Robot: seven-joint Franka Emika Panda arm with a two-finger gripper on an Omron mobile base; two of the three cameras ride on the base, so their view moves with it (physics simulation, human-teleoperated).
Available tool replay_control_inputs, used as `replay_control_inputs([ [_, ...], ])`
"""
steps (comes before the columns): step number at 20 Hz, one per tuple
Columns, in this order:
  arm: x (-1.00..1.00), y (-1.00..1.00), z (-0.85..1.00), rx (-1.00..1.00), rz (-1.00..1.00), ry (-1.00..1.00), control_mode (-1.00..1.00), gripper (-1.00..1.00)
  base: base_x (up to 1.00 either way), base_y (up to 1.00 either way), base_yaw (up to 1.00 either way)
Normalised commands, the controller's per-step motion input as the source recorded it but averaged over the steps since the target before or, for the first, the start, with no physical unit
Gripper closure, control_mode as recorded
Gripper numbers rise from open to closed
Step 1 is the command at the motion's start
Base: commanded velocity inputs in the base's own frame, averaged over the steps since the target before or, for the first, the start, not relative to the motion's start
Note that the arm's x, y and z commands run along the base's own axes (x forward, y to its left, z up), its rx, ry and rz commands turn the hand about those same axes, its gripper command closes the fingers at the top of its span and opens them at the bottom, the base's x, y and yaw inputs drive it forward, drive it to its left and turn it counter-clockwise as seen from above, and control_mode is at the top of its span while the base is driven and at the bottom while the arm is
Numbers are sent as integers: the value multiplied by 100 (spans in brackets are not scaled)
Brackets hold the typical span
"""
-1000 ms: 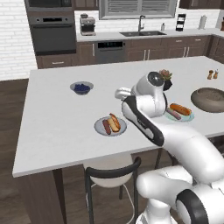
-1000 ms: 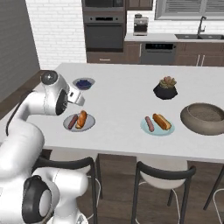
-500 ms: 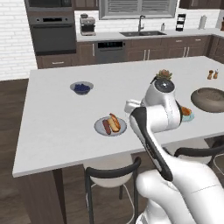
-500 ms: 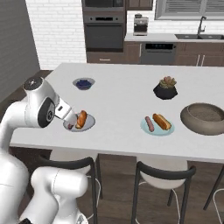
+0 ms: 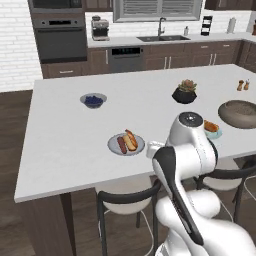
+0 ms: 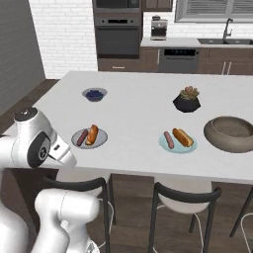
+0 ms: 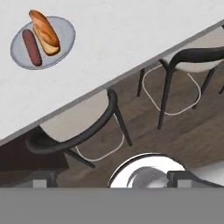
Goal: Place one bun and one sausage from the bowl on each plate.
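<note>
- The gripper (image 7: 109, 176) shows as two dark finger tips at the bottom of the hand view, set well apart with nothing between them. It hangs over the floor and stools on the near side of the counter (image 6: 133, 104).
- Two stools (image 6: 180, 200) stand under the counter's near edge. The hand view looks down on their curved dark backs and pale seats.
- Nearest on the counter is the light grey plate (image 6: 89, 138). It carries one bun (image 6: 93, 134) and one sausage (image 6: 82, 137), side by side. The hand view gives the closest look at this plate (image 7: 42, 42): the bun (image 7: 44, 31) and the sausage (image 7: 32, 47) lie nearly parallel, just beside each other.
- The teal-blue plate (image 6: 178, 142) sits along the same near edge, between the grey plate and the bowl (image 6: 232, 133). It holds a bun (image 6: 183, 137) and a sausage (image 6: 169, 139) in the right base view. In the left base view the arm hides most of this plate (image 5: 212, 129).
- The bowl stands just beyond the teal plate's far side. I cannot tell whether anything lies in it.
- Farther back from the grey plate sit a small bowl of blue berries (image 6: 94, 94) and a black plant pot (image 6: 187, 100).
- A pair of small shakers (image 5: 243, 85) beyond the bowl appears in the left base view.
</note>
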Motion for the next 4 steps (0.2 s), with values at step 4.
replay_control_inputs([
  [4, -100, 0, -54, 2, 0, -22, -100, -100, 0, 0, 0],
])
